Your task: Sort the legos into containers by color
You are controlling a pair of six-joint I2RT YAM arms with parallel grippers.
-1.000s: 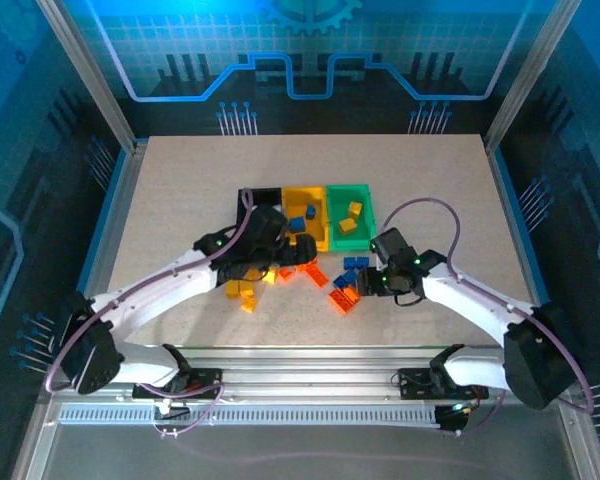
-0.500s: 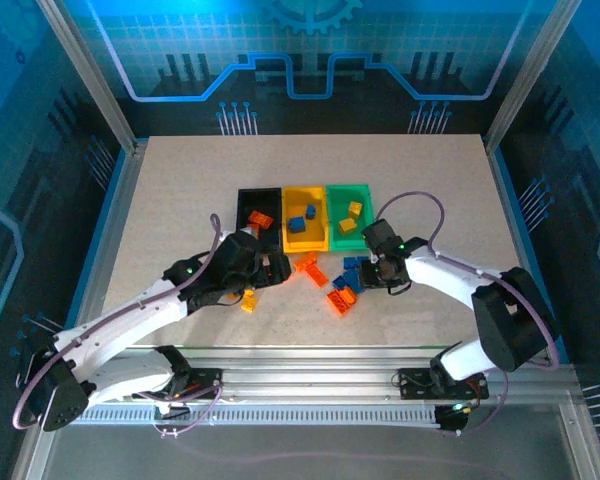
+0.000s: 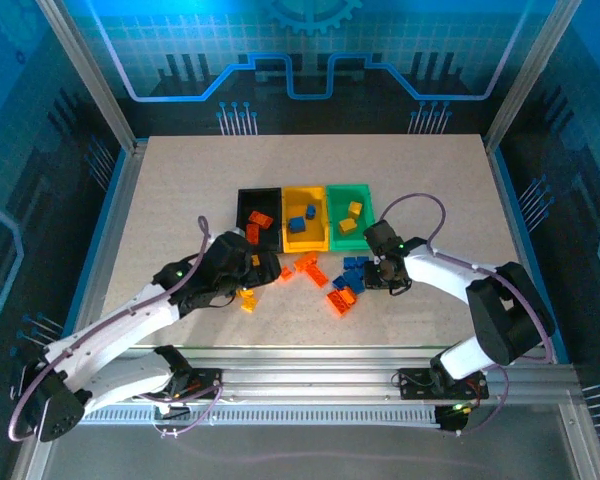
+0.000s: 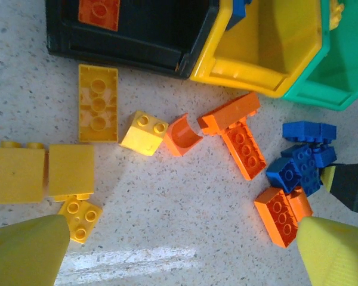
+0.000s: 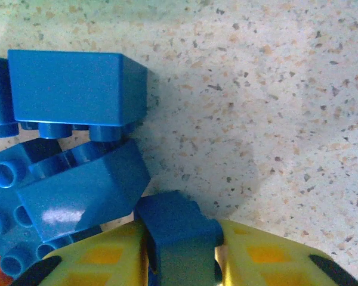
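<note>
While my right gripper (image 5: pixel 179 257) is clamped on a blue brick (image 5: pixel 174 219) just beside other blue ones, my left gripper (image 4: pixel 179 250) hangs spread wide and empty over loose bricks (image 4: pixel 70 170). Its wrist view gives stud detail that the top view blurs. A long orange brick (image 4: pixel 243 149) slants from upper left to lower right, and a long yellow brick (image 4: pixel 98 102) points at the black bin (image 4: pixel 137 50). From above, the black bin, yellow bin (image 3: pixel 304 188) and green bin (image 3: pixel 349 186) stand touching in a row mid-bench (image 3: pixel 180 200), with blue-lit panels (image 3: pixel 300 50) behind.
</note>
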